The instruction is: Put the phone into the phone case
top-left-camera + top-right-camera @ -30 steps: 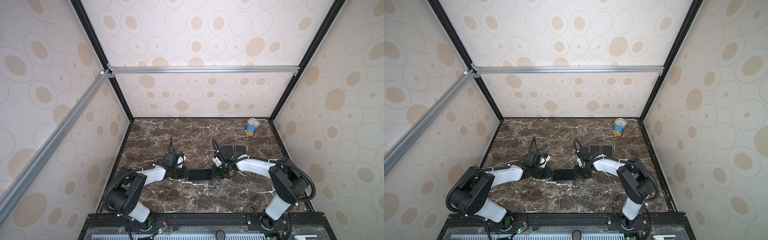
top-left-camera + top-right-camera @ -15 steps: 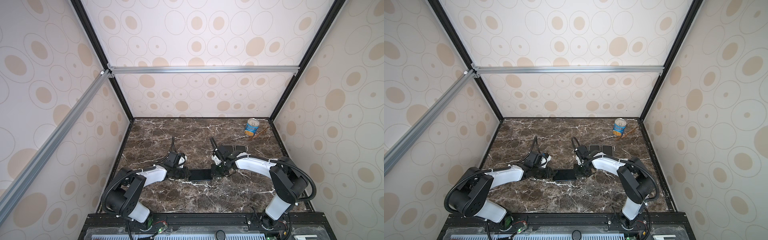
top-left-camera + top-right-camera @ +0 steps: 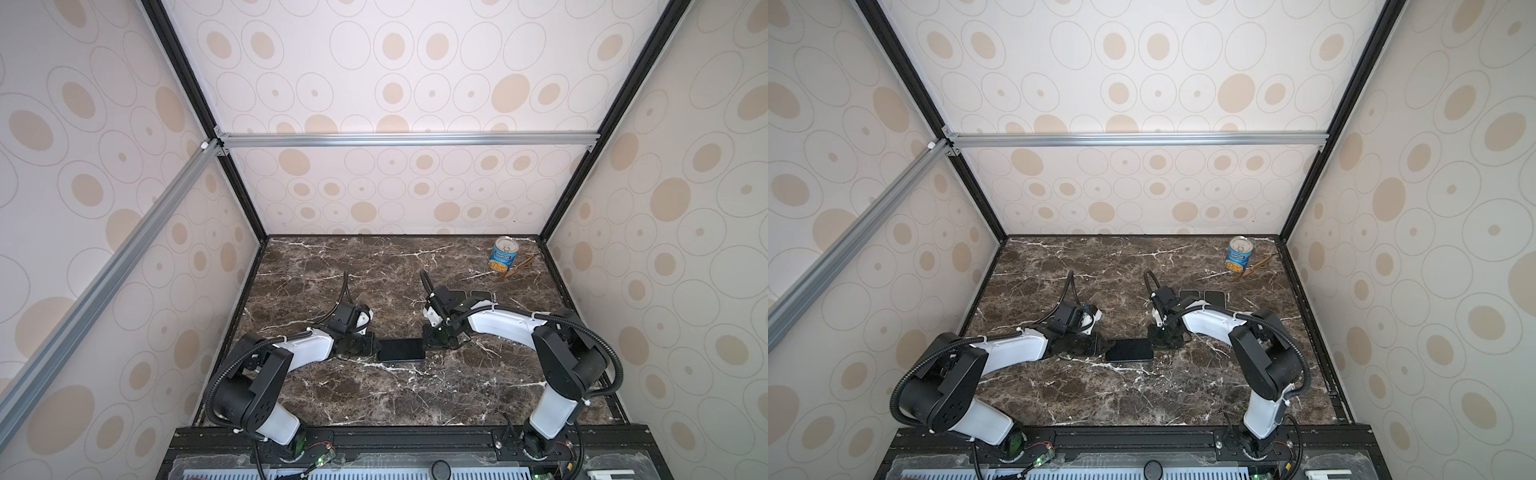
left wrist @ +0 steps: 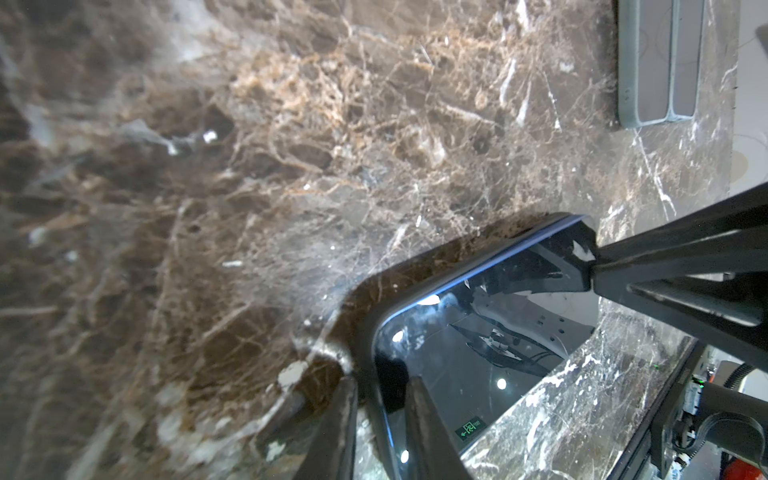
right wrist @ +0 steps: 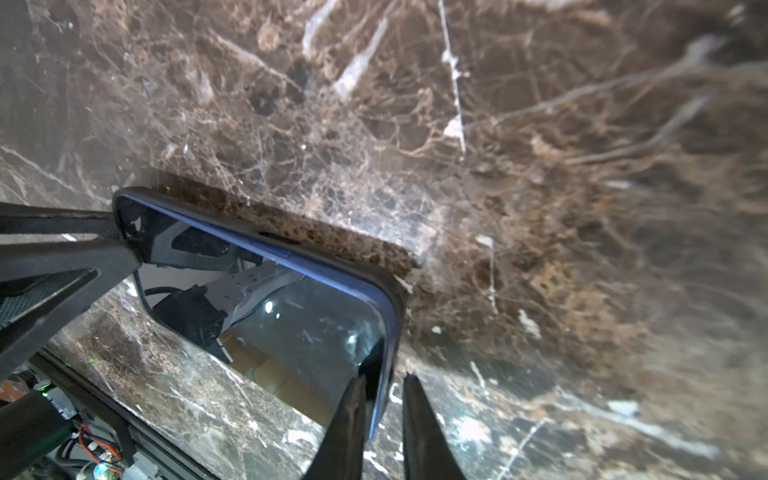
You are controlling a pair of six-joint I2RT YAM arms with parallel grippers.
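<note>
Little has been moved: the phone (image 3: 401,350) is kept flat on the table (image 3: 374,399), apparently seated in the phone case (image 4: 360,332). Its end rims are straddled by the left end effector (image 4: 380,384) and right end effector (image 5: 384,378), jaws narrowly apart; seating is judged nearly finished.

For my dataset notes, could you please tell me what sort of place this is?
Likely a lab recording booth: beige circle-patterned wall panels and silver aluminium framing enclose a brown marble-look tabletop.
</note>
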